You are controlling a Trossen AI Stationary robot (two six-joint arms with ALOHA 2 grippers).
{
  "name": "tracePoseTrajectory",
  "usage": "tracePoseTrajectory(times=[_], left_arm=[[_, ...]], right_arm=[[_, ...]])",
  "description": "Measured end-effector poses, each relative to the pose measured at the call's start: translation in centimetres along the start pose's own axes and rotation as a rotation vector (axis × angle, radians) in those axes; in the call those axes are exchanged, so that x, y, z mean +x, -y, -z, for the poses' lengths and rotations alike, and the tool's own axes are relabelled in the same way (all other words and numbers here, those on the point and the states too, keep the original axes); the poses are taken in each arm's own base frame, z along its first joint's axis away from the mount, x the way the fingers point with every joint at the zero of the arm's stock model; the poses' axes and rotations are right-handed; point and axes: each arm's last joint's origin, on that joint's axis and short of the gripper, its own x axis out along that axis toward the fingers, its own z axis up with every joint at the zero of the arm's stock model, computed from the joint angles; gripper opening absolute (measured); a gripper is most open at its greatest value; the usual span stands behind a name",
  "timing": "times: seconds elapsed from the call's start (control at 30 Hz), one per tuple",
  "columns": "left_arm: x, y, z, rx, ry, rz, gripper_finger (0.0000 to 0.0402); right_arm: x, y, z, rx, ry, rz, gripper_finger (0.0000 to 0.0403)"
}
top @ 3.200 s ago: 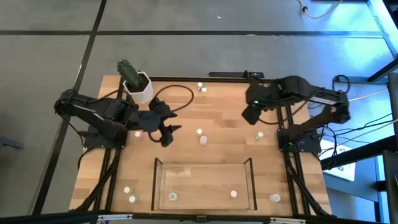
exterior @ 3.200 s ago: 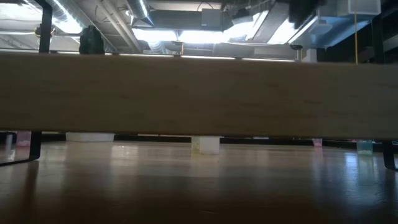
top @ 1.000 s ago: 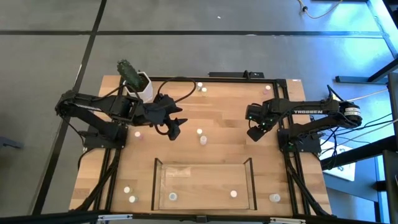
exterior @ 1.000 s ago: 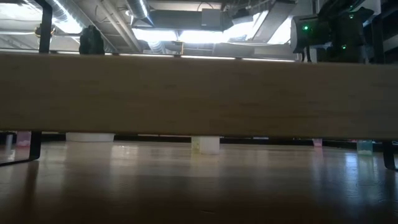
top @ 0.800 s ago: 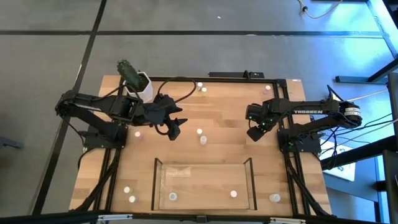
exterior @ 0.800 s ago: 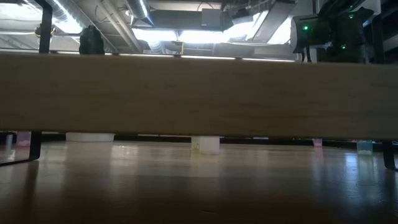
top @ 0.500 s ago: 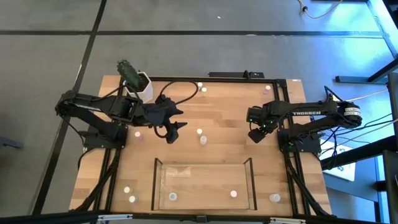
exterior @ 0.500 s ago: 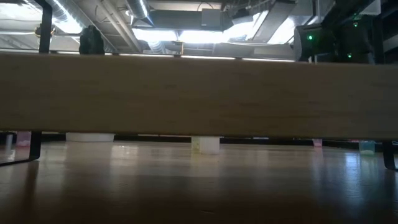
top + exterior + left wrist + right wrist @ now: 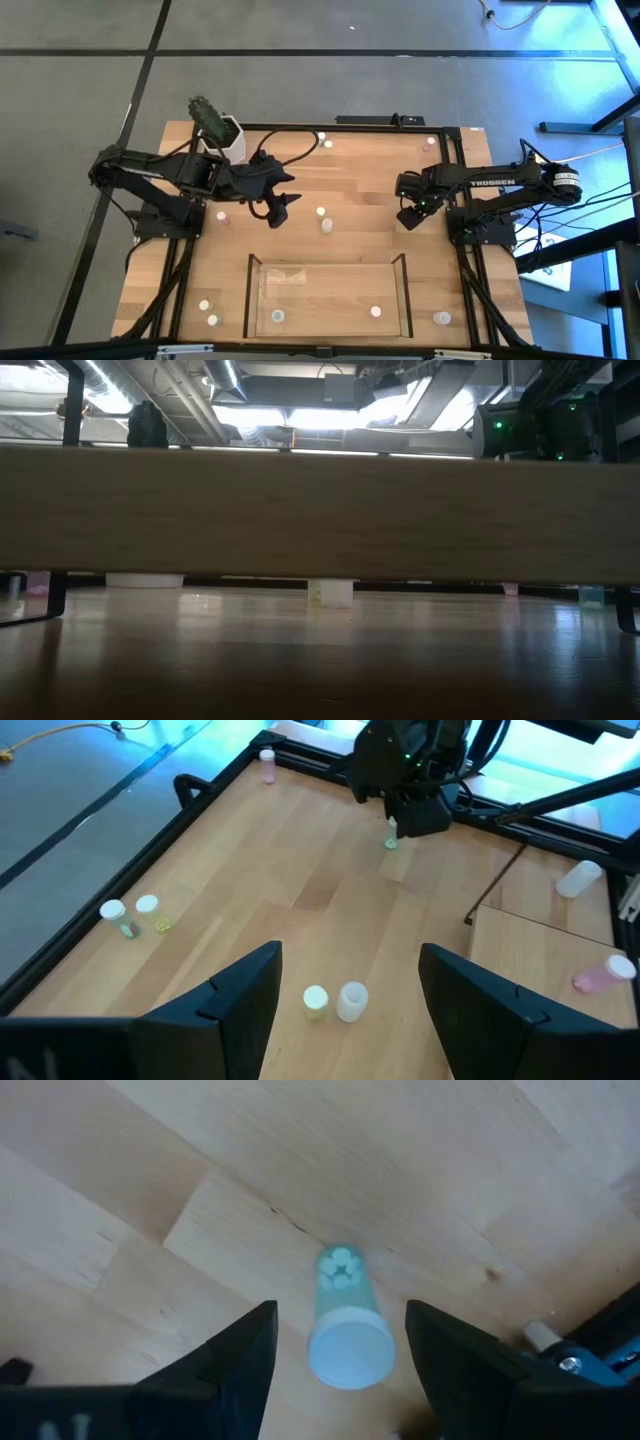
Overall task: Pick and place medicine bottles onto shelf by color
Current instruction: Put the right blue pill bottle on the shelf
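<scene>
While the left gripper (image 9: 278, 207) hangs open and empty over the table's (image 9: 350, 180) left-centre, the right gripper (image 9: 335, 1342) is held directly above a green bottle (image 9: 343, 1320) on the right side, fingers (image 9: 230, 1355) spread wide and holding nothing. That bottle stands upright, cap up, centred in the gap between them, so a straight descent is judged enough. The shelf (image 9: 403, 272) lies at the near edge, left of this bottle.
</scene>
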Motion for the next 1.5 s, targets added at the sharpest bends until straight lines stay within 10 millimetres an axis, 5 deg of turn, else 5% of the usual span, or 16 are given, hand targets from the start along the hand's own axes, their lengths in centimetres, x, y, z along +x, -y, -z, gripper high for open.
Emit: tracePoseTrajectory(times=[1.03,1.5], left_arm=[[0.00,0.00,0.01,0.000,-0.001,0.000,0.0231],[0.00,0.00,0.01,0.000,-0.001,0.000,0.0231]], right_arm=[[0.02,0.04,0.11,-0.083,-0.009,0.008,0.0221],[0.02,-0.06,0.01,-0.079,0.002,-0.001,0.0127]])
